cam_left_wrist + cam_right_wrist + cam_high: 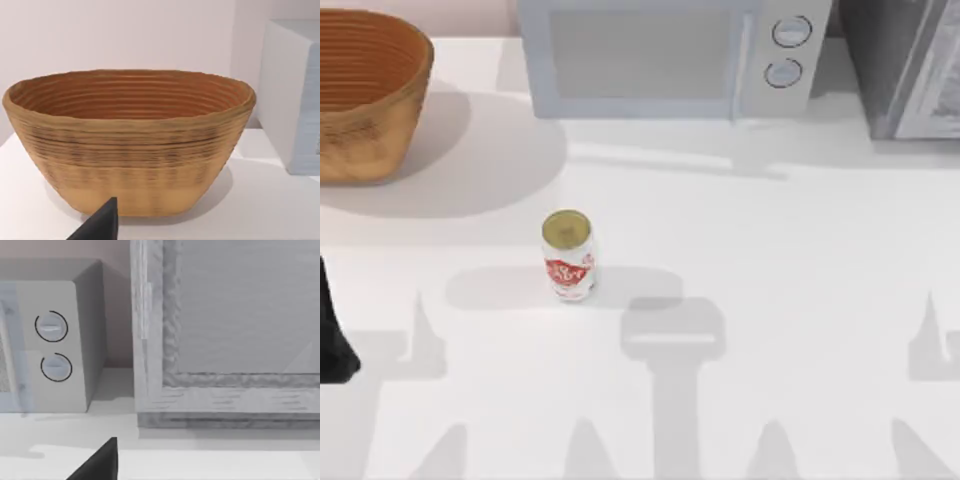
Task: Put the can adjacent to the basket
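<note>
The can (pixel 567 255) stands upright on the white table, left of the middle, with a dull gold top and a red label on its white body. The orange-brown wicker basket (pixel 365 95) sits at the table's far left back corner, well apart from the can. In the left wrist view the basket (pixel 130 145) stands straight ahead, with its ribbed coils visible inside. A dark part of my left gripper (pixel 100 225) shows low in that view, short of the basket. My left arm (pixel 332 340) is at the table's left edge. A dark part of my right gripper (pixel 100 462) faces the back right.
A light grey microwave (pixel 660 55) with two round knobs stands along the back. A grey framed appliance (pixel 910 65) stands at the back right. The microwave (pixel 55 340) and that appliance (pixel 225 330) stand ahead in the right wrist view. Shadows of the arms fall on the table's front.
</note>
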`<state>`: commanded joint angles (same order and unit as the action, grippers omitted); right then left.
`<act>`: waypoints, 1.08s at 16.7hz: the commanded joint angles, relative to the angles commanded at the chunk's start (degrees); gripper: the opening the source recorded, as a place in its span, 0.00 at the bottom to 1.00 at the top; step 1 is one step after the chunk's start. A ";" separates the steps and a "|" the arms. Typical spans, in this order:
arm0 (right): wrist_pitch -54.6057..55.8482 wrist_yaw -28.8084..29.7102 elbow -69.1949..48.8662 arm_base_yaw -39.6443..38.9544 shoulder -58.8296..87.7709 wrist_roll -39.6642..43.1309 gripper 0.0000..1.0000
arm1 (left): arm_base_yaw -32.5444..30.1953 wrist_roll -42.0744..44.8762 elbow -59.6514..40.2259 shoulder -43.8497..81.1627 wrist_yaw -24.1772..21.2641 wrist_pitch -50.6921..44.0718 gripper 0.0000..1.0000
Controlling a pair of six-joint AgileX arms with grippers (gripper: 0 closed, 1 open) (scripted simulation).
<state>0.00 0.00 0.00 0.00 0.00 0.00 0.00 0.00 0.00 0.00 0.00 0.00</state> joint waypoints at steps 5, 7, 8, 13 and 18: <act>0.00 0.00 0.00 0.00 0.00 0.00 1.00 | -1.24 0.63 -3.51 3.54 -0.10 -2.87 1.00; 0.00 0.00 0.00 0.00 0.00 0.00 1.00 | -2.86 1.49 -8.86 8.92 -0.12 -6.85 1.00; 0.00 0.00 0.00 0.00 0.00 0.00 1.00 | -3.86 2.03 -12.41 12.52 -0.11 -9.34 1.00; 0.00 0.00 0.00 0.00 0.00 0.00 1.00 | -10.18 5.55 -35.81 38.77 0.01 -25.36 1.00; 0.00 0.00 0.00 0.00 0.00 0.00 1.00 | -17.50 9.70 -62.17 71.94 0.09 -44.15 1.00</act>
<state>0.00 0.00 0.00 0.00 0.00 0.00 -17.50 9.70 -62.17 71.94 0.09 -44.15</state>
